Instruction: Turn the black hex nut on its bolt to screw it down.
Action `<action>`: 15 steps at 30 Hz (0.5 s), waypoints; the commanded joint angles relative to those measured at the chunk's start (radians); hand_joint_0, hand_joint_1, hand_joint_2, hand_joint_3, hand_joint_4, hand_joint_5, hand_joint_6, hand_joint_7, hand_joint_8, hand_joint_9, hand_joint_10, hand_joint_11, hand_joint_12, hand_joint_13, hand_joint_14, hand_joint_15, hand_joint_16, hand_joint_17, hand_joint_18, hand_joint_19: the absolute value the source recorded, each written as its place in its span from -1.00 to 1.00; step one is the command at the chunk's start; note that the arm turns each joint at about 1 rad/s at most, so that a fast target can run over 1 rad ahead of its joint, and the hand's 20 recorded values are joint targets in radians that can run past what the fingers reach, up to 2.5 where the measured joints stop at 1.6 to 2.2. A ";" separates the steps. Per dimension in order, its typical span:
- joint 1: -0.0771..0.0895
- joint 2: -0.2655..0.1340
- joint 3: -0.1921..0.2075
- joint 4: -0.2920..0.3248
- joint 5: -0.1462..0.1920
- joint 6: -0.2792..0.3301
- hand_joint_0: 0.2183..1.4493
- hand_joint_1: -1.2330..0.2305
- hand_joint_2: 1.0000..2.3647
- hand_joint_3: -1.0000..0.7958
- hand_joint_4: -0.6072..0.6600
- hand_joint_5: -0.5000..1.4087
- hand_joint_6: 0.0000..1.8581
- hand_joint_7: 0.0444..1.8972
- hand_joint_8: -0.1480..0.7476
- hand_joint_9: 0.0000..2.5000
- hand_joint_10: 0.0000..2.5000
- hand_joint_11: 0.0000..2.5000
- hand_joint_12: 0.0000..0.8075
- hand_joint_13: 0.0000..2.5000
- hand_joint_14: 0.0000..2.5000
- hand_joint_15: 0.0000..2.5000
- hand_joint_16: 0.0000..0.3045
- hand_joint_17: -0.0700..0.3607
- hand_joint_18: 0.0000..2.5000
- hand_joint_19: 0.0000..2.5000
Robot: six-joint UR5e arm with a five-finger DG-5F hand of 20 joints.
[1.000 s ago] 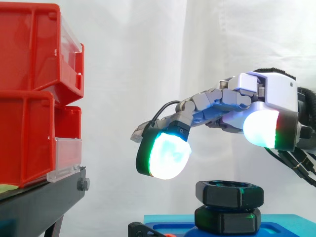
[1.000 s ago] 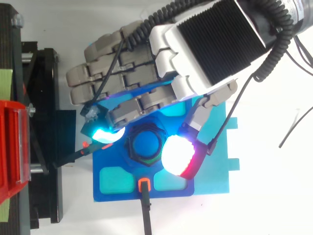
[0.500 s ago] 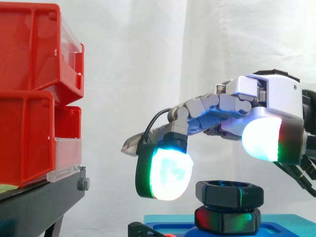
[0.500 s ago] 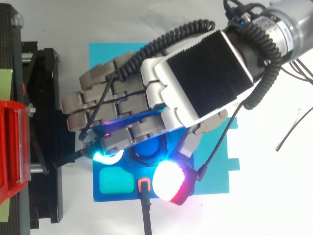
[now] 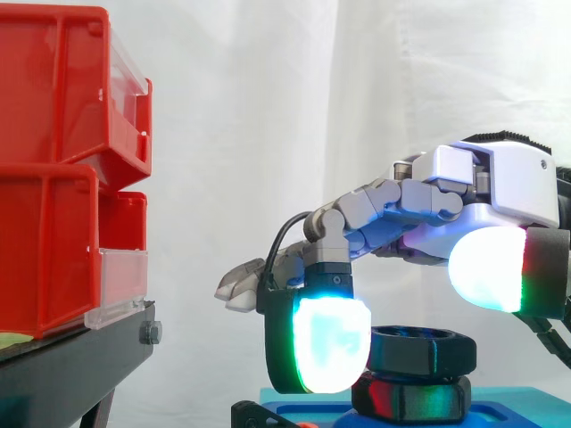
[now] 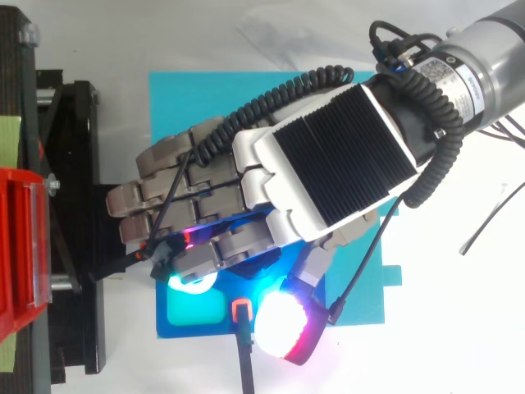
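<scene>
While the black nut sits at lower right on the blue base, the hand straddles it loosely open, one fingertip beside its flank, likely lining up a turning grip.

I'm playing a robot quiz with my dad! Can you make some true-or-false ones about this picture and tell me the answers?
1. The red bins stand at the left of the side view. True.
2. The hex nut is white. False: it is black.
3. The hand is above the nut. True.
4. The base under the nut is yellow. False: it is blue.
</scene>
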 commanded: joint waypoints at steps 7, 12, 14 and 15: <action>-0.002 0.000 -0.001 0.005 -0.003 0.002 -0.52 0.29 -1.00 -0.44 0.37 -0.52 -0.24 -0.02 0.07 -0.54 -1.00 -0.84 -0.12 -0.67 -1.00 -0.96 -0.65 -0.12 -0.66 -0.64; -0.010 0.000 -0.001 0.006 -0.006 0.002 -0.52 0.29 -1.00 -0.44 0.37 -0.52 -0.22 -0.04 0.10 -0.53 -1.00 -0.83 -0.11 -0.67 -1.00 -0.96 -0.65 -0.11 -0.65 -0.64; -0.011 0.000 0.001 0.006 -0.006 0.002 -0.52 0.29 -1.00 -0.44 0.38 -0.52 -0.21 -0.05 0.10 -0.53 -1.00 -0.83 -0.11 -0.67 -1.00 -0.95 -0.65 -0.11 -0.65 -0.65; -0.011 0.000 0.001 0.006 -0.006 0.002 -0.52 0.29 -1.00 -0.44 0.38 -0.52 -0.21 -0.05 0.10 -0.53 -1.00 -0.83 -0.11 -0.67 -1.00 -0.96 -0.65 -0.11 -0.65 -0.64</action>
